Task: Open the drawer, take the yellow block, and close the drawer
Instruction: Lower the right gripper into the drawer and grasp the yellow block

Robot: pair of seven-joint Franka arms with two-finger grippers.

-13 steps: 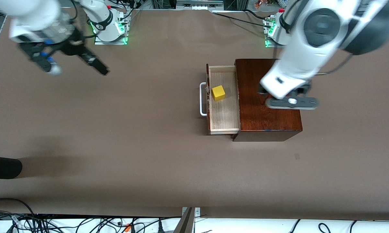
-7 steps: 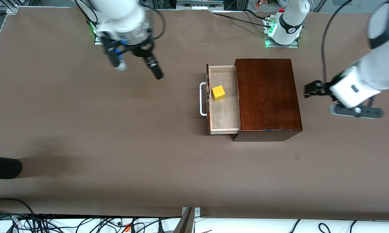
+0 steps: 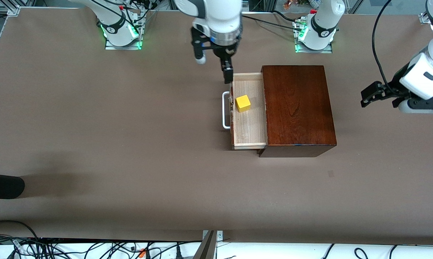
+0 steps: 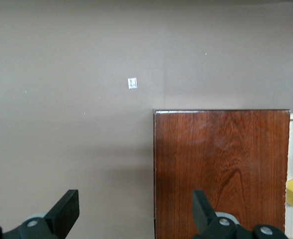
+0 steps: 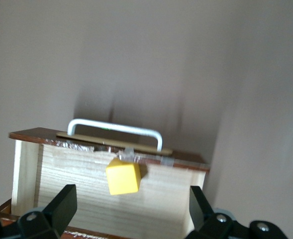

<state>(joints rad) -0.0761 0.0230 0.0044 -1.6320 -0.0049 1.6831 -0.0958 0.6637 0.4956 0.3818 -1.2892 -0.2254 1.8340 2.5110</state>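
The drawer (image 3: 248, 111) is pulled out of the wooden box (image 3: 297, 108), and the yellow block (image 3: 243, 103) sits inside it, close to the white handle (image 3: 225, 110). Step 2 is on - taking the block. The right gripper (image 3: 212, 63) hangs over the drawer's corner, fingers spread wide, holding nothing. I think it must slide over the block, then go down. The left gripper (image 3: 382, 94) waits off to the side - open too.

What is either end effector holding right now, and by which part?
Nothing. The right end effector is open above the drawer; the yellow block lies loose inside. The left end effector is open and empty.
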